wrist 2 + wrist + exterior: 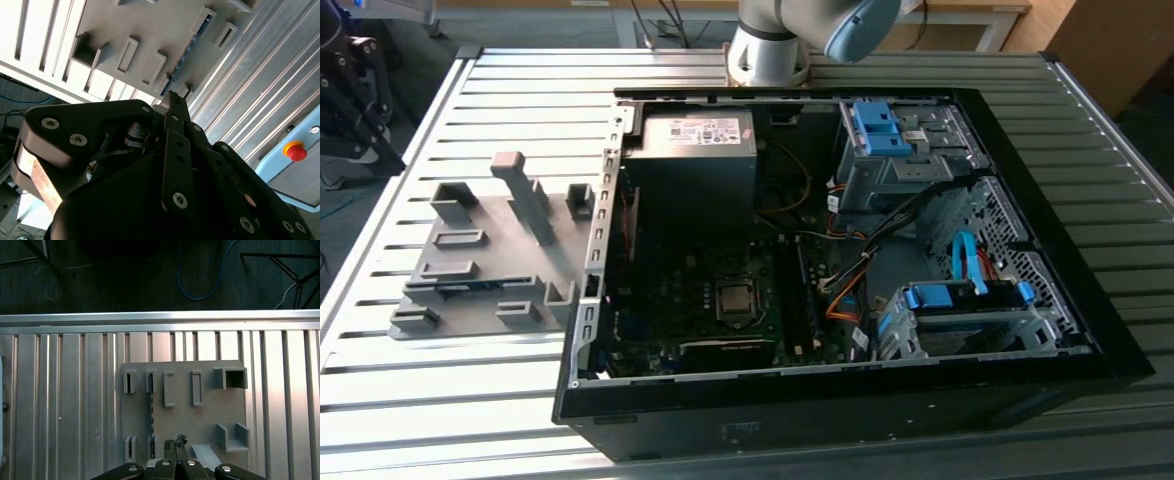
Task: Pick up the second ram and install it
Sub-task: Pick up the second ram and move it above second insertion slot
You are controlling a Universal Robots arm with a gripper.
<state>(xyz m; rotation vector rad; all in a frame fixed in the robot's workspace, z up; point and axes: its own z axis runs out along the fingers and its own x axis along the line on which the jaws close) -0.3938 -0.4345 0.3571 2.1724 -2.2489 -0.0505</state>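
The claw (175, 444) hovers over the grey holder (210, 415) on the tabletop (60, 405), apparently closed on nothing. The second ram (151, 410) stands on edge in 2 of the holder's slots.

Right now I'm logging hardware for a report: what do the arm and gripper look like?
The arm is silver-grey with a pale blue-grey joint cap. The gripper is black, built of flat linkage plates with round silver screws.
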